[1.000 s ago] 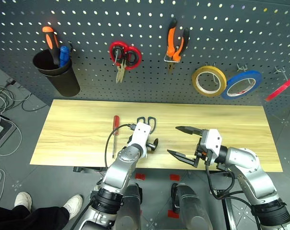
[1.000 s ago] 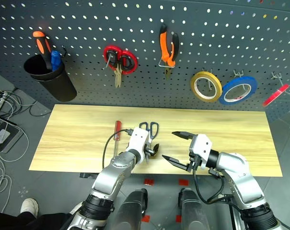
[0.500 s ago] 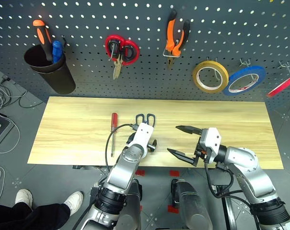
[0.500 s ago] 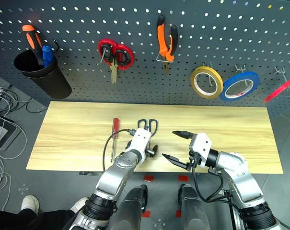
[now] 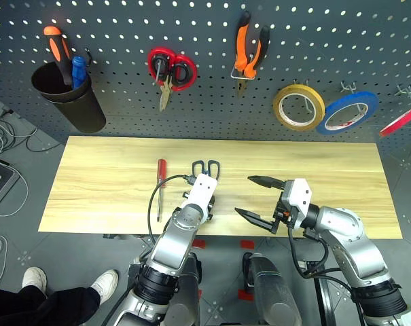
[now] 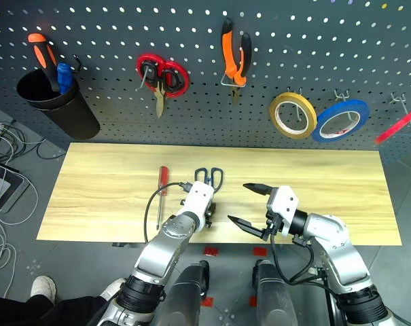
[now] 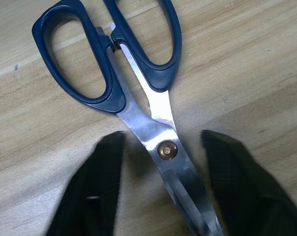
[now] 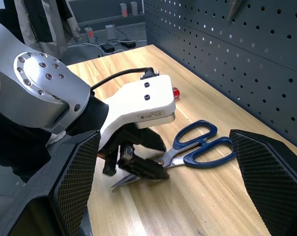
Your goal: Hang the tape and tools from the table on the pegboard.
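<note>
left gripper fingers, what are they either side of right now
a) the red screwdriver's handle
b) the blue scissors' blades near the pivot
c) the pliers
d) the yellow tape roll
b: in the left wrist view the left gripper has a black finger on each side of the dark-blue-handled scissors, level with the pivot rivet, on the table.

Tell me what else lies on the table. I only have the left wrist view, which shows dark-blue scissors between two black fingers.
Observer: Besides the scissors, a red-handled screwdriver lies on the table, to the robot's left of them.
Operator: Are the pliers hung yet?
Observer: Yes, the orange-and-black pliers hang on the pegboard, between the red-handled scissors and the yellow roll.
Operator: And the right gripper?
Observer: The right gripper is open and holds nothing, to the robot's right of the scissors.
</note>
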### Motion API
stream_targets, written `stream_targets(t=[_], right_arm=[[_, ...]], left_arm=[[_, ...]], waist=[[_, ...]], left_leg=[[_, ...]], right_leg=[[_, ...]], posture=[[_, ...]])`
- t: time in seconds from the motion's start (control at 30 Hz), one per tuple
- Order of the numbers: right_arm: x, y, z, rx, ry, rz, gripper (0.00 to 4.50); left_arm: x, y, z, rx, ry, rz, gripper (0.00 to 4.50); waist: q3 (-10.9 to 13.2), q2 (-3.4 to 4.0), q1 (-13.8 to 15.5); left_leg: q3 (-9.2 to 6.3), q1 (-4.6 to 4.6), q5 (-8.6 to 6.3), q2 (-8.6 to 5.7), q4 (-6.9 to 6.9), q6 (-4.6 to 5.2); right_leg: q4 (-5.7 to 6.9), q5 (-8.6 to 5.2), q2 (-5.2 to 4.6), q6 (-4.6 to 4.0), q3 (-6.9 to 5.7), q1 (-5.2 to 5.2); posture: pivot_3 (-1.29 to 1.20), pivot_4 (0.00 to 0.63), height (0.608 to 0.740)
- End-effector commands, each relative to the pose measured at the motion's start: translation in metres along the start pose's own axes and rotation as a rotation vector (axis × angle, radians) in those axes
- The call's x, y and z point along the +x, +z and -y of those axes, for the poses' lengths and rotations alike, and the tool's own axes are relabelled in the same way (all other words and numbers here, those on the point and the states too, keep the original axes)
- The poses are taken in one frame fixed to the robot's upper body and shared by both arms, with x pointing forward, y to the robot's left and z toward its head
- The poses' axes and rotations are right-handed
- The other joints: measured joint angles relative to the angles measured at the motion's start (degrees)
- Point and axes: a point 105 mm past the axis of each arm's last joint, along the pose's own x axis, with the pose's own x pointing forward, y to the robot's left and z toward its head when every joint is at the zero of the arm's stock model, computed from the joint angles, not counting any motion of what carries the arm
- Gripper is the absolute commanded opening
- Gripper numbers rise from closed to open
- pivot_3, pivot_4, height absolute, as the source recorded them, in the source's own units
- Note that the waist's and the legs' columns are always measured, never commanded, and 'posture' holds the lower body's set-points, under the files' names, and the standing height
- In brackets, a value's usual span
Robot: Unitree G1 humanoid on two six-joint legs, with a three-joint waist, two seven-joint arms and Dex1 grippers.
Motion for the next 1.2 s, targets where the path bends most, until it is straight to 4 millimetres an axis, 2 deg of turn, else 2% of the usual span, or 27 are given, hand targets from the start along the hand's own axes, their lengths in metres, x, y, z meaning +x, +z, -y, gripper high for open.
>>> stream_targets(t=[0.03, 0.1, 0.47, 0.67, 0.8, 0.9, 1.07, 1.2], right_arm=[[0.0, 0.008, 0.0, -0.013, -0.002, 0.033, 4.5], [0.001, 0.008, 0.0, -0.012, 0.001, 0.036, 4.5], [0.002, 0.008, -0.001, -0.016, 0.015, 0.043, 4.5], [0.002, 0.006, 0.004, -0.029, 0.001, 0.039, 4.5], [-0.002, 0.015, 0.006, -0.031, -0.032, 0.062, 4.5], [-0.005, 0.024, 0.004, -0.017, -0.05, 0.084, 4.5], [-0.01, 0.038, 0.012, 0.002, -0.136, 0.12, 4.5], [-0.012, 0.048, 0.012, 0.009, -0.17, 0.142, 4.5]], left_arm=[[-0.002, -0.002, 0.001, 0.006, 0.009, -0.008, 1.13], [-0.003, -0.002, 0.0, 0.005, 0.013, -0.007, 0.6], [-0.003, 0.001, -0.009, 0.008, 0.047, 0.003, 0.58], [-0.006, 0.005, -0.013, 0.008, 0.057, 0.024, 0.58], [-0.019, 0.011, -0.028, 0.064, 0.062, 0.096, 0.58], [-0.028, 0.011, -0.028, 0.103, 0.018, 0.126, 0.58], [-0.043, 0.026, -0.039, 0.207, 0.008, 0.263, 0.58], [-0.056, 0.031, -0.041, 0.225, -0.012, 0.356, 0.58]], waist=[[0.05, 0.0, 0.0], [0.08, 0.0, 0.0], [0.35, -0.04, 0.03], [0.34, -0.03, 0.09], [0.33, -0.03, 0.11], [0.26, -0.02, 0.27], [-0.05, -0.08, 1.05], [-0.79, -0.04, 1.35]], left_leg=[[0.0, 0.0, 0.0, 0.0, 0.0, 0.0], [0.0, 0.0, 0.0, 0.0, -0.01, 0.0], [-0.01, 0.0, 0.0, 0.02, -0.05, -0.02], [-0.01, -0.01, 0.01, 0.03, -0.06, -0.04], [-0.02, -0.04, 0.15, 0.07, -0.1, -0.3], [-0.05, -0.07, 0.27, 0.07, -0.36, -0.51], [-0.12, -0.06, 0.46, 0.03, -0.69, -0.82], [-0.18, -0.08, 0.55, 0.05, -0.78, -0.97]], right_leg=[[0.0, 0.0, 0.0, 0.0, 0.0, 0.0], [-0.01, 0.0, 0.0, 0.0, 0.0, -0.01], [-0.03, -0.01, -0.02, 0.01, 0.0, -0.02], [-0.04, -0.01, -0.05, 0.02, -0.01, -0.04], [-0.05, -0.01, -0.17, 0.02, -0.02, -0.1], [-0.09, -0.01, -0.36, 0.03, -0.05, -0.22], [-0.17, -0.01, -0.42, 0.02, -0.13, -0.31], [-0.17, -0.01, -0.42, 0.02, -0.21, -0.35]], posture=[[0.04, 0.468, 0.74], [0.04, 0.468, 0.74], [0.06, 0.458, 0.74], [0.07, 0.43, 0.74], [0.08, 0.392, 0.74], [0.09, 0.362, 0.74], [0.09, 0.323, 0.74], [0.09, 0.286, 0.74]])
